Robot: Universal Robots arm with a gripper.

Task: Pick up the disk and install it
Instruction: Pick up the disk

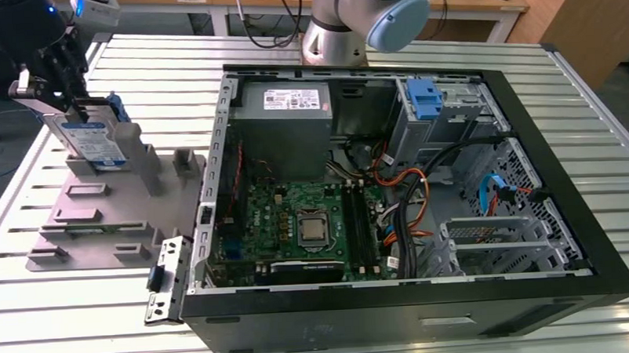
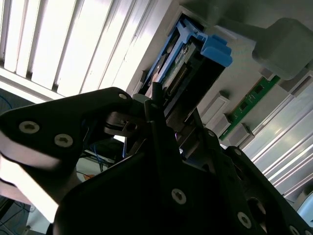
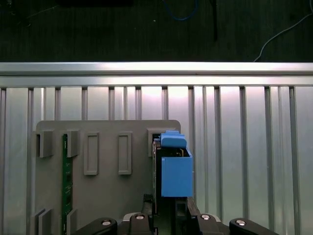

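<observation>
Your table (image 1: 597,174) of metal slats carries everything. The open case (image 1: 403,318) lies on its side across the middle and the exterior view's right. A blue bracket (image 1: 424,98) sits at its far side and loose cables (image 1: 409,177) cross its floor.

On the exterior view's left lies the grey holder (image 1: 106,223), and the disk (image 1: 91,141) stands in a slot at its far end, well apart from the case. The gripper (image 1: 79,110) is at the disk's top end. I cannot tell whether it is pinching the disk or only sitting around it.

Watch three things, in my judgement:
- If the hold is light or off-centre, the disk could swing or slip, since it hangs long below the gripper.
- A lift that is not straight could jam a blue rail in the slot and drag the holder along.
- Over the case, the cables could snag a low corner.

The disk stands on end, its long axis close to vertical and leaning slightly. Its labelled face is toward the near right of the exterior view. In the first wrist view the blue rail (image 3: 173,176) runs along its narrow side. In the second wrist view what looks like the connector end (image 2: 178,78) points up at the gripper.
</observation>
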